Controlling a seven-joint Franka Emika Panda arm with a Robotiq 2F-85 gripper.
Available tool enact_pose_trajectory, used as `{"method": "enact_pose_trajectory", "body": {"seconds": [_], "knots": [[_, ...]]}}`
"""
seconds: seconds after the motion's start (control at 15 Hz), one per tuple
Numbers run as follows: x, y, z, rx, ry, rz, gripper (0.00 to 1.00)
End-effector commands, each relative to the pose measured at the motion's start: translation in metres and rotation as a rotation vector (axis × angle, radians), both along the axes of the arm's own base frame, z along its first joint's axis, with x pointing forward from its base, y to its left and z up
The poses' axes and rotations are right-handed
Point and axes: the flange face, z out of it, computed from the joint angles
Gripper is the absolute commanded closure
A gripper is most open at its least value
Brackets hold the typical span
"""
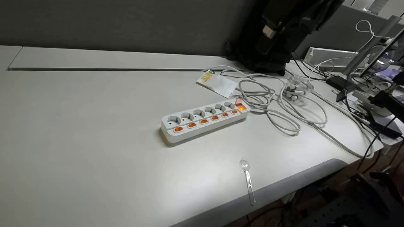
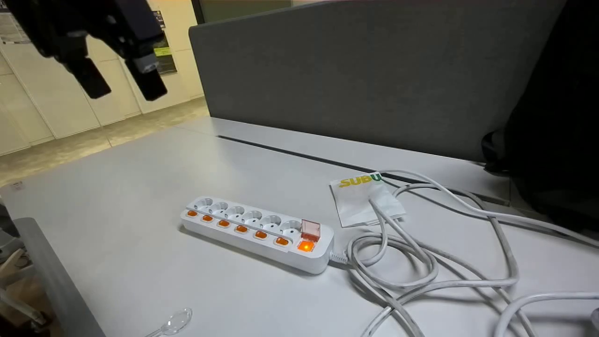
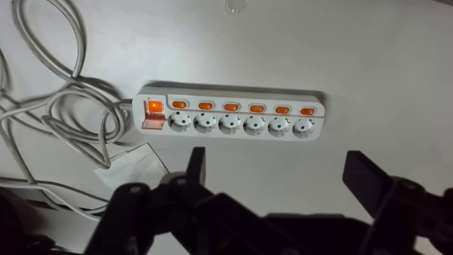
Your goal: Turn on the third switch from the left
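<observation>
The white power strip (image 1: 206, 126) lies on the table with a row of orange rocker switches beside its sockets. The third switch from its cable-free end (image 1: 204, 121) shows in both exterior views (image 2: 223, 223) and in the wrist view (image 3: 257, 108); it looks unlit. A larger main switch (image 3: 155, 106) at the cable end glows, its clear red flap open. My gripper (image 2: 125, 89) is open and empty, high above the table. In the wrist view its fingers (image 3: 277, 170) are wide apart, off the strip's socket side. In an exterior view the gripper (image 1: 288, 38) is well clear of the black bag.
Coiled grey cables (image 2: 421, 262) lie at the strip's cable end. A white paper packet (image 1: 217, 83) lies behind it. A clear plastic spoon (image 1: 248, 179) lies near the front edge. A clear cup (image 1: 298, 86) sits among the cables. A grey partition (image 2: 374, 75) and black bag (image 2: 557, 140) stand behind.
</observation>
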Motion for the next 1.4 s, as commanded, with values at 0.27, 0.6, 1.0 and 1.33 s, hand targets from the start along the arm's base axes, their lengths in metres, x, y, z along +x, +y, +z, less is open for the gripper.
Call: {"method": "enact_pose_trajectory", "body": {"seconds": [0.27,0.6,1.0,1.33], "knots": [[0.050,0.039,-0.062,-0.067,0.021,0.023,0.47],[0.073,0.048,-0.099,-0.083,0.103,0.076,0.81],[0.091,0.047,-0.136,-0.086,0.151,0.108,1.00],[0.099,0.047,-0.165,-0.084,0.189,0.122,1.00]]}}
